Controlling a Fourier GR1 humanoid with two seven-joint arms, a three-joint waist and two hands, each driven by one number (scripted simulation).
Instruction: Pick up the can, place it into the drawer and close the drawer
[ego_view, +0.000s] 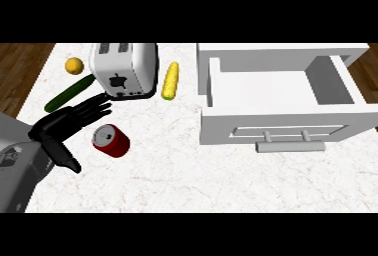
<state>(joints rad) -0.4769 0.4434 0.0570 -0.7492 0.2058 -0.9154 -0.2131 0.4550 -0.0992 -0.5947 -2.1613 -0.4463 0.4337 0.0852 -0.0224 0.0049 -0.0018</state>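
**Open robot hand beside the can, drawer waiting**

The left robot hand (60, 125) comes in from the lower left with its fingers (92, 107) stretched out and spread toward the toaster (124, 67), and the thumb (68, 159) pointing down and away from them. It is apart and holds nothing. The right robot hand does not show.

The red can (111, 140) sits on the white marbled desk (184, 175) just right of the palm, in the gap between thumb and fingers. I cannot tell whether any part of the hand touches it. Its grey lid faces up and to the left, so it seems to stand on its base. The white drawer (354, 102) is pulled out well to the right, its inside bare, and its bar handle (289, 146) faces the near edge.

Behind the hand lie a cucumber (70, 93) and a lemon (74, 65). A corn cob (170, 80) lies to the right of the toaster.

A can like this is probably stiff and fairly light, with a smooth wall that could slip and a round body that would roll if tipped. The best hold looks like a wrap round the middle of the red wall, thumb on one side and fingers opposite, clear of the lid rim. The grasp is not yet made. The carry to the drawer and the push on its front remain.
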